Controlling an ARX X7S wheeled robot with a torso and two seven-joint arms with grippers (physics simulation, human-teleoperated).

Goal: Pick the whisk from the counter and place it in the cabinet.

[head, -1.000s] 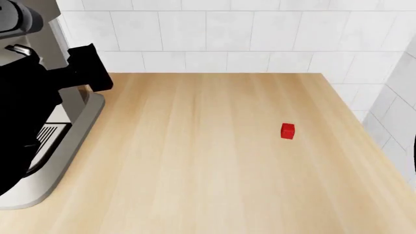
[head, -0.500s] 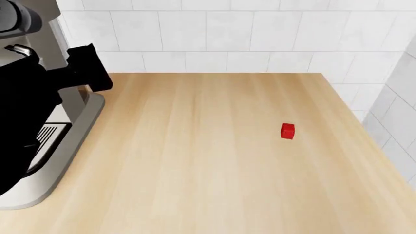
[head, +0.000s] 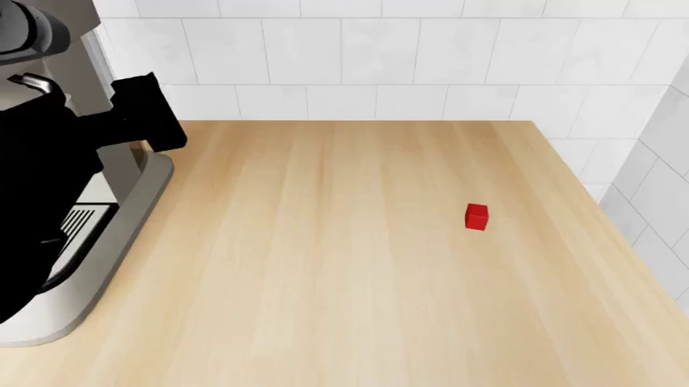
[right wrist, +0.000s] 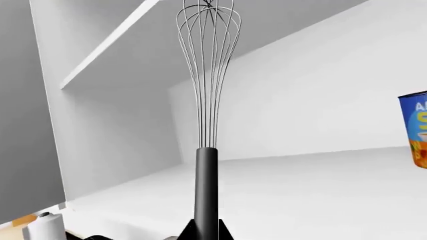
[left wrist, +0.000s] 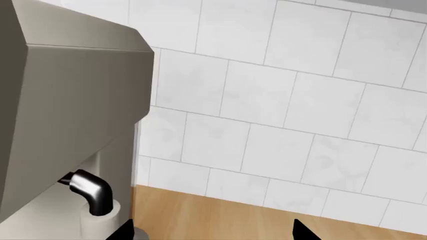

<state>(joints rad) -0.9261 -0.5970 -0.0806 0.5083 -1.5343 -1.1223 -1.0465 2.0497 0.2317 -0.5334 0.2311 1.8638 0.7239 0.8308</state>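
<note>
White tiles (head: 377, 56) back the beige wood-grain table (head: 344, 274), which fills most of the head view.

Head view, near to far: table planks run lengthwise away from the camera. Grey machine (head: 76, 266) stands at the table's left edge, partly hidden behind the black left arm (head: 64, 161). Red cube (head: 477, 216) sits alone on the right half of the table, well apart from the machine. Tiled wall meets the table's far edge and turns along its right side.

Left wrist view: two black tips of the left hand (left wrist: 212, 233) show at the frame edge with a wide gap between them, nothing in the gap — hand released. Beyond them, a strip of table, the machine's grey body and its black spout (left wrist: 90, 190), then tiles.

Right wrist view: whisk (right wrist: 207, 125) stands upright, its dark handle pinched at the base between the black tips of the right hand (right wrist: 205, 231) — clenched on the handle. Wire loops point away from the camera. Whisk is off the table, held just in front of an open white cabinet (right wrist: 300, 190). A shelf (right wrist: 107, 45) shows higher up. A blue can (right wrist: 415, 130) stands on the cabinet floor at the frame edge, apart from the whisk.
</note>
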